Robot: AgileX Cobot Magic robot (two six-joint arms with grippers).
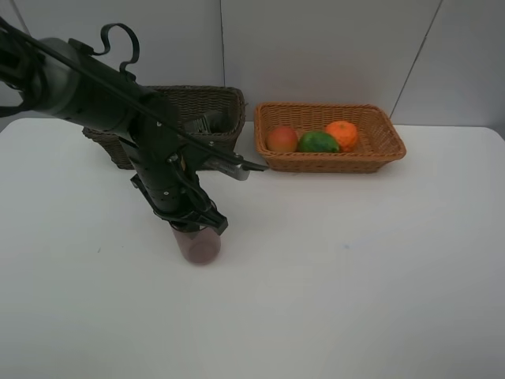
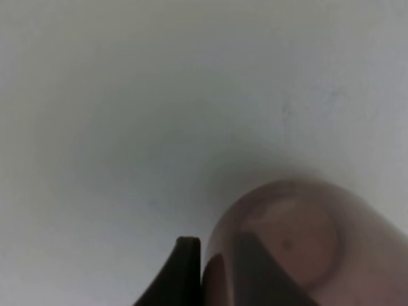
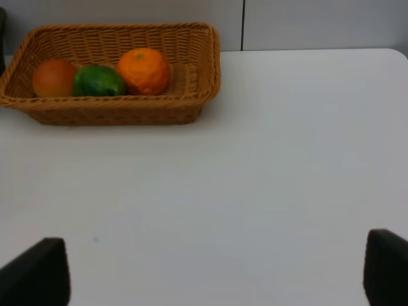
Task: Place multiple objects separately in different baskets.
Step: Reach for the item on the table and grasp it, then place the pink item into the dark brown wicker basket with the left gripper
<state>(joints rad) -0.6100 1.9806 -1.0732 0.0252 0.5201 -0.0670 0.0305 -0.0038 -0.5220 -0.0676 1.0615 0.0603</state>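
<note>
Left pincer (image 2: 213,268) clamped on the mauve cup's (image 1: 199,246) rim (one finger inside); right pincer (image 3: 217,271) spread wide, empty

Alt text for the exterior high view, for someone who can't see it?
The left claw is shut on a mauve cup on the white table. Behind, a light wicker basket holds a peach-like fruit, green fruit and orange, beside a dark basket.
</note>
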